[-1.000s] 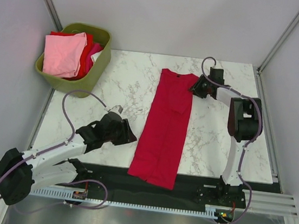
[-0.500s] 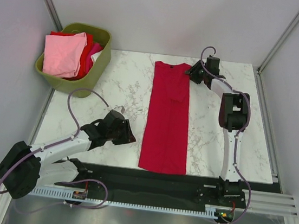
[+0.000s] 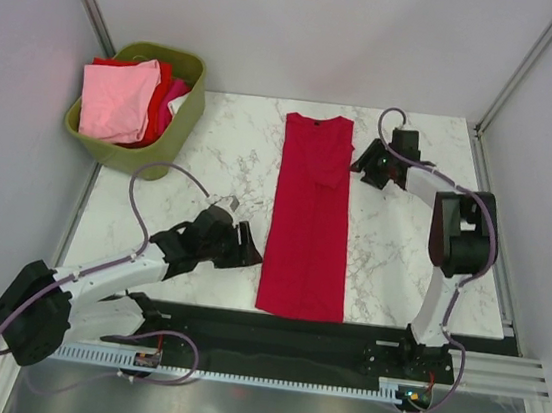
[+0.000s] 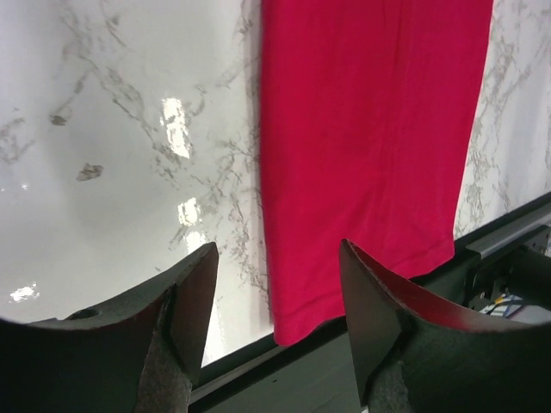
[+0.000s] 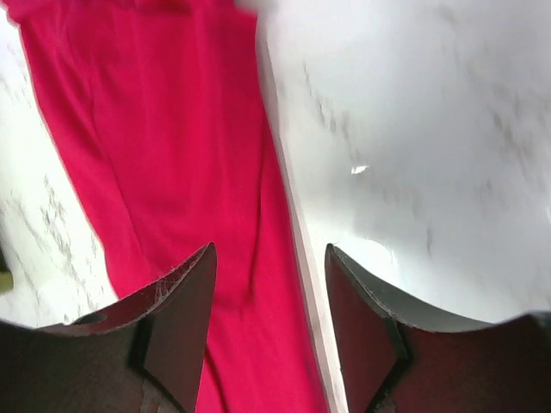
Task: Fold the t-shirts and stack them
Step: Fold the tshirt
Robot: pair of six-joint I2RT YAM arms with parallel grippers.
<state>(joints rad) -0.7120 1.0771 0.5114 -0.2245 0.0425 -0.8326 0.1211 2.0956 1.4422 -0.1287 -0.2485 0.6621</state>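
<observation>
Laid flat down the middle of the white marble tabletop (image 3: 221,160): a crimson red cloth t-shirt (image 3: 309,221), folded into a long narrow strip. Neckline at the far end, with a small dark neck label (image 3: 319,122) showing; hem right at the near edge of the marble. Right sleeve tucked in over the chest, leaving a slanted fold below the collar.

Left tool (image 3: 248,246) low over the tabletop, just beside the strip's left edge and near the hem. Jaws spread wide, gripping nothing. Seen from the left wrist, only the shirt's lower left corner and bare marble in the gap, no cloth pinched.

Right tool (image 3: 364,163) at the far end, just beside the strip's right edge at shoulder height. Jaws likewise parted and empty. From the right wrist, a slightly blurred look down at the shirt's right edge and the marble next to it, nothing between the pads.

Off at the far left corner: an olive-green plastic basket (image 3: 194,106), well apart from both arms. Inside, a light pink cloth t-shirt (image 3: 118,97) on top, with red and magenta cloth (image 3: 165,97) bunched beside it.
</observation>
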